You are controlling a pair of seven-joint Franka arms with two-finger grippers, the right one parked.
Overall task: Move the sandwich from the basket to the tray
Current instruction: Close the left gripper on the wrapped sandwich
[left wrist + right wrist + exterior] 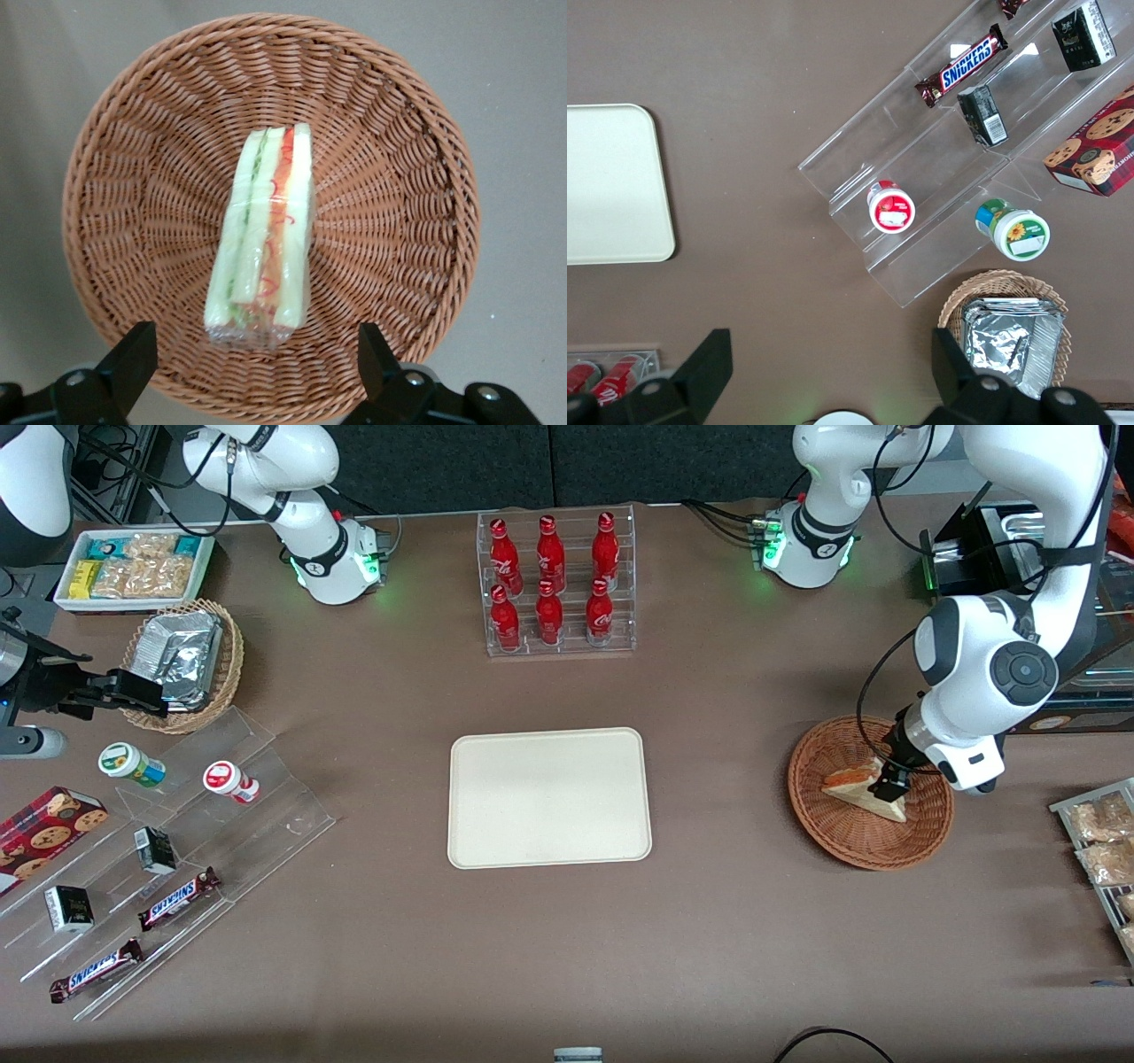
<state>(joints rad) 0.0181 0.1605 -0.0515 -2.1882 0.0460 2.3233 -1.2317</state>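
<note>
A: Where is the sandwich?

B: In the basket, lying near the middle of the weave on its crust side. The white bread and the red and green filling face up toward the wrist camera.

A: And the tool?

B: Directly above the sandwich, well above the basket. Its fingers are spread wide, one on each side of the wedge's broad end and apart from it. Nothing is held.

A: From the front, where does the sandwich sit in the bowl?

B: About the centre, with the tool covering part of it. The basket stands on the desk toward the working arm's end.

A: The tray?

B: Mid-desk, at the basket's nine o'clock in the front view, well apart from it. It lies flat and bare.

A: Anything else near?

B: A rack of red bottles at the tray's twelve o'clock, farther from the front camera. Snack packets lie at the basket's three o'clock, by the desk edge.
</note>
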